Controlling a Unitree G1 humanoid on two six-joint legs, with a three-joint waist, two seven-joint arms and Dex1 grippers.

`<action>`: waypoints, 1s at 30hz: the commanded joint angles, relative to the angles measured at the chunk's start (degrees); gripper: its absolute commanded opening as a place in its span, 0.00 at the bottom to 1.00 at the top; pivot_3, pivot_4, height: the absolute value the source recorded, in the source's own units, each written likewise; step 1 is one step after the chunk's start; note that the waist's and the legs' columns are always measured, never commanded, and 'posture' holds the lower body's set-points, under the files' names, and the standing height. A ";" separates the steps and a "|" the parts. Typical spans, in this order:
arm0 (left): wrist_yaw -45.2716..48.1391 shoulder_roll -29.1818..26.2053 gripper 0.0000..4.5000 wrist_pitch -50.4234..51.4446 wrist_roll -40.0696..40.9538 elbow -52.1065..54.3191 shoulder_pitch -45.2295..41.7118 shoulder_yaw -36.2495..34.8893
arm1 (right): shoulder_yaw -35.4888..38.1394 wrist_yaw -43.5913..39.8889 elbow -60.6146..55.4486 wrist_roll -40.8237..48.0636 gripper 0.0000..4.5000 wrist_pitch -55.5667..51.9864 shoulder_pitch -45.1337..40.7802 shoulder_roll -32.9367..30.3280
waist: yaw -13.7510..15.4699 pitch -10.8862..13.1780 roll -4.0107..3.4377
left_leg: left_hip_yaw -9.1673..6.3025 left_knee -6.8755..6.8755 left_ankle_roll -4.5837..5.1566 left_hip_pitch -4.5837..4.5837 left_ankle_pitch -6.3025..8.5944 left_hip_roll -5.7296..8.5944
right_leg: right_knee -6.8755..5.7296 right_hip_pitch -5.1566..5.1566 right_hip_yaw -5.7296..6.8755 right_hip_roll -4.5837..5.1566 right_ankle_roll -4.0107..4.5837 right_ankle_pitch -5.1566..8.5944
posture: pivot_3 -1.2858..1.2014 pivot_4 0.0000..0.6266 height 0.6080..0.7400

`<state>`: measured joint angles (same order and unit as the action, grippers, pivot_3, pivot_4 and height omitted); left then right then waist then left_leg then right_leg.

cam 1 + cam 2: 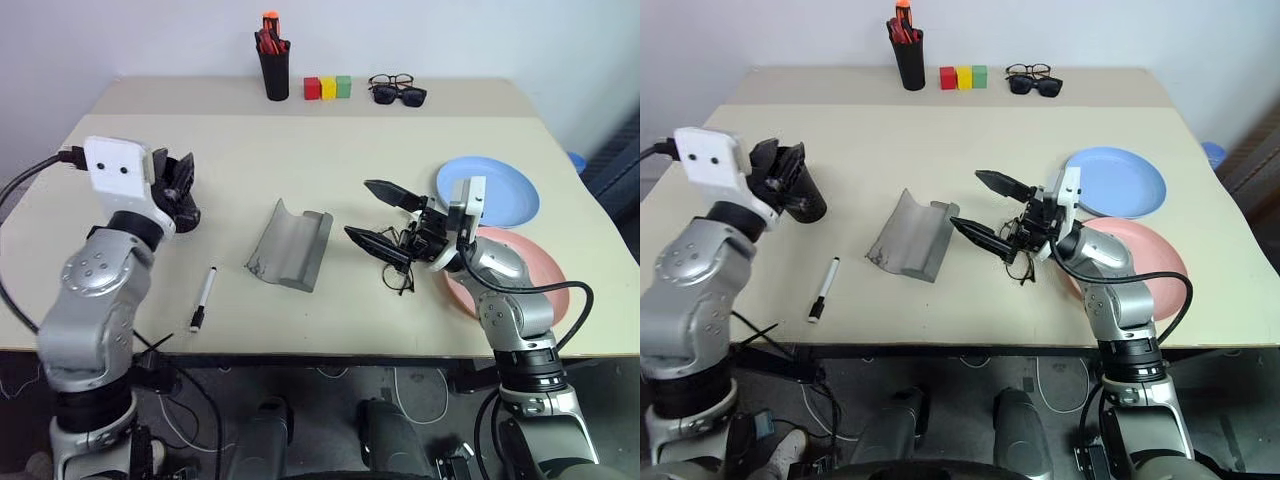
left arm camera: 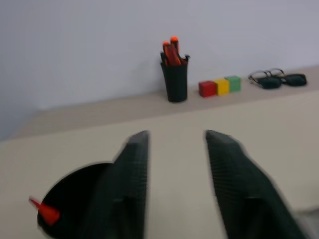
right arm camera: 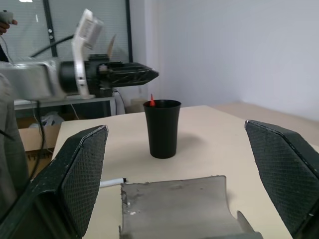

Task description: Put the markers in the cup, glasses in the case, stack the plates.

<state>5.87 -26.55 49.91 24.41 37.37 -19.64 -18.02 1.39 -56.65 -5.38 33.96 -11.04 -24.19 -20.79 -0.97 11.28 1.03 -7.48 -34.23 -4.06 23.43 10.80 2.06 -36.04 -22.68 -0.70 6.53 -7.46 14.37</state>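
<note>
My left gripper (image 2: pixel 176 133) hovers open just over the black cup (image 1: pixel 187 216) at the table's left, nothing between its fingers. A red marker's tip (image 3: pixel 152 100) pokes up from inside the cup. The white marker (image 1: pixel 203 296) lies flat on the table in front of the cup. The grey case (image 1: pixel 291 246) sits open mid-table. My right gripper (image 1: pixel 358 208) stands wide open and empty just right of the case, above the wire-rimmed glasses (image 1: pixel 399 277) lying on the table. The light blue plate (image 1: pixel 505 190) and the pink plate (image 1: pixel 530 275) lie side by side at the right.
Along the far edge stand a black pen holder (image 1: pixel 274 70) with orange-red pens, three coloured blocks (image 1: pixel 328 87), and two more pairs of glasses (image 1: pixel 398 90). The white marker lies close to the table's front edge (image 1: pixel 300 352).
</note>
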 commanded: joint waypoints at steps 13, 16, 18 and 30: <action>-2.42 -14.72 0.99 42.59 21.69 5.56 8.74 -4.40 | -0.56 -0.85 -0.27 0.01 1.00 0.51 0.58 0.82 | 0.07 0.01 -0.01 | -0.01 0.01 -0.02 -0.02 0.01 -0.01 | 0.02 -0.07 -0.08 -0.04 -0.06 0.10 | 0.52 0.24 1.00; -8.04 -13.57 0.99 42.59 27.34 1.40 7.77 -2.52 | -0.59 -0.94 -0.43 -0.05 1.00 0.51 0.75 0.70 | 0.09 0.01 -0.01 | 0.01 0.01 -0.04 -0.01 0.03 0.00 | 0.07 -0.07 -0.10 0.01 0.01 0.11 | 0.52 0.24 1.00; -13.31 -12.56 0.99 42.59 31.11 -1.85 6.96 -1.59 | -0.54 -0.88 -0.52 -0.15 1.00 0.57 0.81 0.60 | 0.10 0.01 -0.01 | 0.00 0.02 -0.04 0.00 0.03 0.00 | 0.08 -0.07 -0.11 0.02 0.02 0.11 | 0.52 0.24 1.00; -43.59 -4.95 0.50 42.59 42.38 -15.54 0.97 5.81 | 0.66 0.55 -2.33 -0.38 1.00 0.72 2.79 -0.08 | 0.22 -0.14 -0.16 | 0.01 0.04 -0.17 -0.16 0.09 0.06 | 0.06 0.06 -0.10 0.09 0.16 0.01 | 0.52 0.24 1.00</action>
<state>-33.74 -31.23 91.67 66.00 25.15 -19.87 -12.34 0.63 -56.31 -4.82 32.83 -11.04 -21.55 -20.44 -0.74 11.13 0.86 -7.48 -34.18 -4.25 23.26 10.92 2.12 -35.99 -22.63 -0.79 6.61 -7.25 14.35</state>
